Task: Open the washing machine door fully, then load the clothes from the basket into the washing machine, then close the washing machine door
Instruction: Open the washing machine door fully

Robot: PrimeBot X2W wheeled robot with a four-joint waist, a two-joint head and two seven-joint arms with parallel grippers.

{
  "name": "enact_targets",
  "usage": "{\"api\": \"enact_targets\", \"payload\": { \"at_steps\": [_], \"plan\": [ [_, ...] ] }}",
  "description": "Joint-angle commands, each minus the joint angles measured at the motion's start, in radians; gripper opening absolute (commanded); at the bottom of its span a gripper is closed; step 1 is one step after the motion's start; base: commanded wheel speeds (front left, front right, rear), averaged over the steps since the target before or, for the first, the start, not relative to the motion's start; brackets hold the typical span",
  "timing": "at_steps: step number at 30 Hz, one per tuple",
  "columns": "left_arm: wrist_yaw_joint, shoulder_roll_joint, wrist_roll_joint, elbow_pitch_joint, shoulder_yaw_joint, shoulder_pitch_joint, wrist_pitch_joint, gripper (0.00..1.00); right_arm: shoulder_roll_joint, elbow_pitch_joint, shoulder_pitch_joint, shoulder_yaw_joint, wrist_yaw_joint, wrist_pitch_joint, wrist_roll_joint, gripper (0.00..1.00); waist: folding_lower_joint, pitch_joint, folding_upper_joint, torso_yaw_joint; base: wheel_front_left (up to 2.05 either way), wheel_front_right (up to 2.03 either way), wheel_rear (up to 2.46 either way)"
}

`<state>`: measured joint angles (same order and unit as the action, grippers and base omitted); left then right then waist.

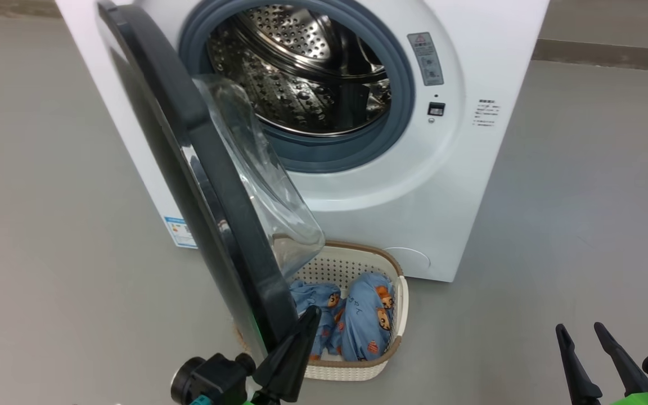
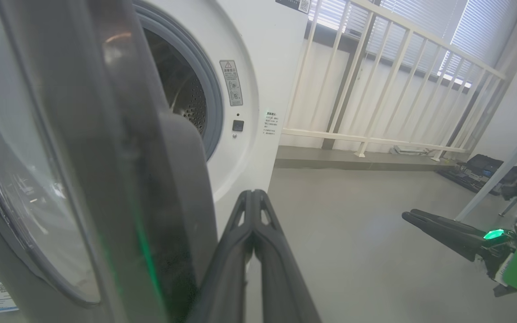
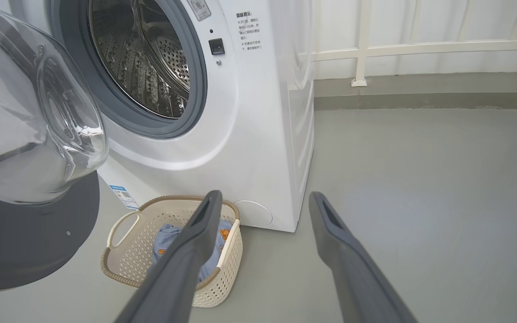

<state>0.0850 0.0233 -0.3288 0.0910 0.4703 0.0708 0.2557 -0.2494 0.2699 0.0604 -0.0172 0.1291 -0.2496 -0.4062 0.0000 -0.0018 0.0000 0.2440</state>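
The white washing machine [image 1: 414, 185] stands with its steel drum [image 1: 307, 73] exposed. Its glossy black door [image 1: 211, 185] is swung out towards me, nearly edge-on, and the clear porthole [image 1: 256, 180] bulges to the right. On the floor below sits the cream basket [image 1: 397, 270], partly behind the door, holding the light blue bear-print clothes [image 1: 366, 315]. My left gripper [image 1: 308, 318] is shut and empty, right beside the door's lower inner edge [image 2: 106, 157]. My right gripper [image 3: 264, 197] is open and empty at the lower right, apart from the basket [image 3: 137, 251] and clothes [image 3: 168, 237].
Grey floor surrounds the machine. A white railing [image 2: 375, 89] on a raised ledge [image 3: 420, 94] runs behind it to the right. A slanted table leg [image 2: 501, 175] and a black case [image 2: 483, 166] stand far right.
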Motion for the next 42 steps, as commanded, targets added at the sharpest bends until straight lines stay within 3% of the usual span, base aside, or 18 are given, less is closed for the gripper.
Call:
{"api": "enact_targets", "payload": {
  "at_steps": [1,21,42],
  "plan": [
    [-0.02,0.032,0.004,-0.009,-0.081,0.021,0.006,0.0,-0.027,-0.027,-0.022,0.016,0.002,-0.012,0.02,1.0,0.0,-0.001,0.0,0.016,0.0,0.0,0.0],
    [-0.048,0.066,0.014,-0.105,-0.068,-0.035,-0.025,0.0,-0.026,-0.041,-0.022,0.015,0.002,-0.012,0.047,1.0,0.0,0.0,0.0,0.134,0.0,0.0,0.0],
    [-0.116,0.128,0.008,-0.173,-0.137,-0.058,-0.065,0.0,-0.019,-0.047,-0.025,0.011,0.002,-0.012,0.07,1.0,0.0,0.018,0.0,0.232,0.0,0.0,0.0]
  ]
}}
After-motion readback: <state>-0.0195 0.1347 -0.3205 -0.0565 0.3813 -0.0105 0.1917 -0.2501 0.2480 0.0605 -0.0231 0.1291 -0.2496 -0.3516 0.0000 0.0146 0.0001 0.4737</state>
